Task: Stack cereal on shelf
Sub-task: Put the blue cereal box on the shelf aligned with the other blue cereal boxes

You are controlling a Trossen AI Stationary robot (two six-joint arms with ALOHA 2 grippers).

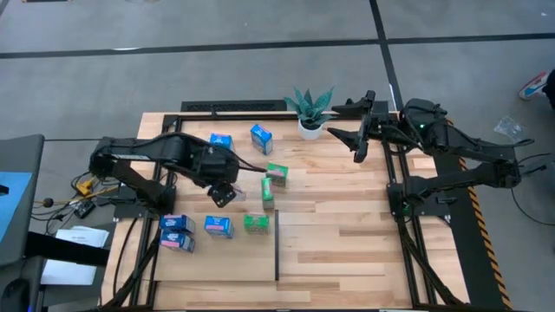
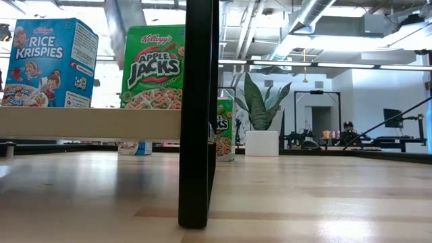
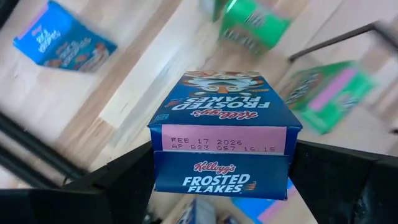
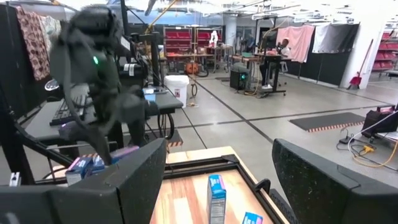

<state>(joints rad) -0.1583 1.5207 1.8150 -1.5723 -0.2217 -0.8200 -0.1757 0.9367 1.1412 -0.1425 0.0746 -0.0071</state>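
Left gripper [image 1: 222,192] clamps a blue Frosted Flakes box [image 3: 221,134] above mid-tabletop [image 1: 347,234], left of centre. Other cereal boxes [image 1: 217,225] sit toward the left edge. Right gripper [image 1: 357,130], fingers wide and empty, hovers near the far right corner beside the plant [image 1: 310,108]. Right half bare.

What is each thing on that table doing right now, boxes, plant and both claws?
Left gripper: shut on the Frosted Flakes box, lifted above the table.
Right gripper: open, empty, by the potted plant.
Potted plant: upright.
Rice Krispies box: upright.
Apple Jacks box: upright.
Black divider strip: standing upright.
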